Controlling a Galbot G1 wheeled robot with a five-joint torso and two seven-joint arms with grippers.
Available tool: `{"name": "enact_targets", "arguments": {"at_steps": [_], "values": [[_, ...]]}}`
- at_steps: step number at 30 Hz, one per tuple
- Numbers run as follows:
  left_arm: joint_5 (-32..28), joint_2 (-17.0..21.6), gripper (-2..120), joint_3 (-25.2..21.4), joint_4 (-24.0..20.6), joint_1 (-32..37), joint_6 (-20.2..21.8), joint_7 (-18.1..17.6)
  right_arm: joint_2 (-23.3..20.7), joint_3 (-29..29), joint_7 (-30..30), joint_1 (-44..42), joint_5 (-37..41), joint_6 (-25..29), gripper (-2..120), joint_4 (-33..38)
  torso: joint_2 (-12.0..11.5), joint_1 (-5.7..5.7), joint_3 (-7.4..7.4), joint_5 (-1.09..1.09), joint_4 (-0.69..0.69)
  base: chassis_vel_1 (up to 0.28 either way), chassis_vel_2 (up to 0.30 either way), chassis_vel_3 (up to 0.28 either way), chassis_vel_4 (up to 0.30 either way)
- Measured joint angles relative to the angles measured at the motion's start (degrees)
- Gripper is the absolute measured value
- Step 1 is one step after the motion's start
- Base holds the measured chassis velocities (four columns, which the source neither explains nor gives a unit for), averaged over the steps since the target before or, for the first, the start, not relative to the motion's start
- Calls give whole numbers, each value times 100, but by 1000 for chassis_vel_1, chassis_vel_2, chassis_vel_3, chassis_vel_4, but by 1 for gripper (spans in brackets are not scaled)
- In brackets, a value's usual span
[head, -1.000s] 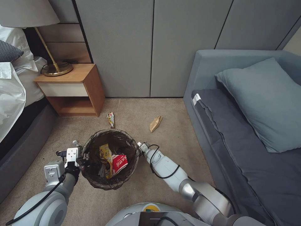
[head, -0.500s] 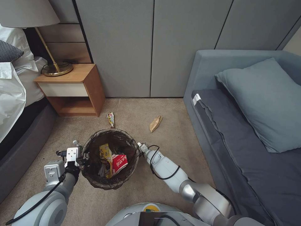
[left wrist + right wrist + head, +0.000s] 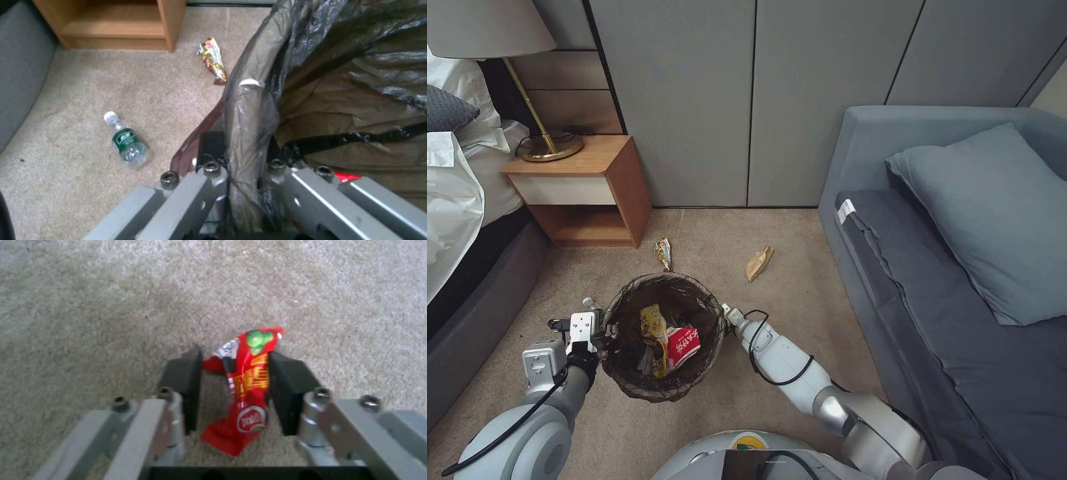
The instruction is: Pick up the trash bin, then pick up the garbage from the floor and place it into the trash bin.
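Note:
The trash bin (image 3: 627,373), lined with a dark bag, hangs just above the carpet floor (image 3: 800,307). My left gripper (image 3: 606,331) (image 3: 242,146) is shut on its rim. Inside the bin lie a yellow wrapper (image 3: 654,327) and a red-and-white packet (image 3: 684,343). My right gripper (image 3: 725,310) (image 3: 233,370) is low beside the bin's right side, closing on a crumpled red snack packet (image 3: 242,380) that touches the carpet. Other garbage lies on the floor: a yellow-brown wrapper (image 3: 662,253) (image 3: 213,61), a brown paper scrap (image 3: 758,262) and a green-labelled bottle (image 3: 126,141).
A wooden nightstand (image 3: 584,193) with a brass lamp (image 3: 550,147) stands at the back left beside a bed (image 3: 454,220). A grey-blue sofa (image 3: 860,253) with a pillow runs along the right. Grey wall panels (image 3: 747,100) close the back.
The whole view has shifted very slightly. Both arms and the bin sit as before.

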Motion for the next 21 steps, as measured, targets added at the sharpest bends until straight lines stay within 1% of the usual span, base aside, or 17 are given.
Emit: {"name": "enact_targets", "arguments": {"at_steps": [2,3,5,6,7,8,16,18,19,21], "values": [[-1,6,2,6,0,-22,0,0,0,16,9,-4,1,-5,22,-10,0,0,0,-1,-1,0,0,0,0],[-1,6,2,6,0,-22,0,0,0,16,9,-4,1,-5,22,-10,0,0,0,-1,-1,0,0,0,0],[-2,18,2,7,0,-33,0,0,-9,21,14,-5,2,-10,10,-12,0,0,0,-1,-1,0,0,0,0],[-3,24,2,7,0,-38,0,0,-10,23,19,-5,4,-13,6,-12,0,0,0,-1,-2,0,0,0,0],[-3,24,2,7,0,-38,0,0,-10,23,19,-5,4,-13,6,-12,0,0,0,-1,-2,0,0,0,0],[-3,30,2,9,0,-46,0,0,-12,33,25,-5,5,-17,0,-10,0,0,0,-1,-2,0,0,0,0],[-10,44,2,25,0,-60,2,0,-61,88,92,-57,18,-50,0,121,-1,0,1,-1,-2,0,0,0,0],[-15,58,2,21,0,-49,3,0,-167,118,151,-101,70,-80,0,347,-1,0,1,-2,-3,0,0,0,0],[-15,58,2,21,0,-49,3,0,-167,118,151,-101,70,-80,0,347,-1,0,1,-2,-3,0,0,0,0],[-19,65,2,20,0,-45,4,0,-281,129,211,-141,189,-152,0,628,-1,0,1,-1,-4,0,0,0,0]]}}
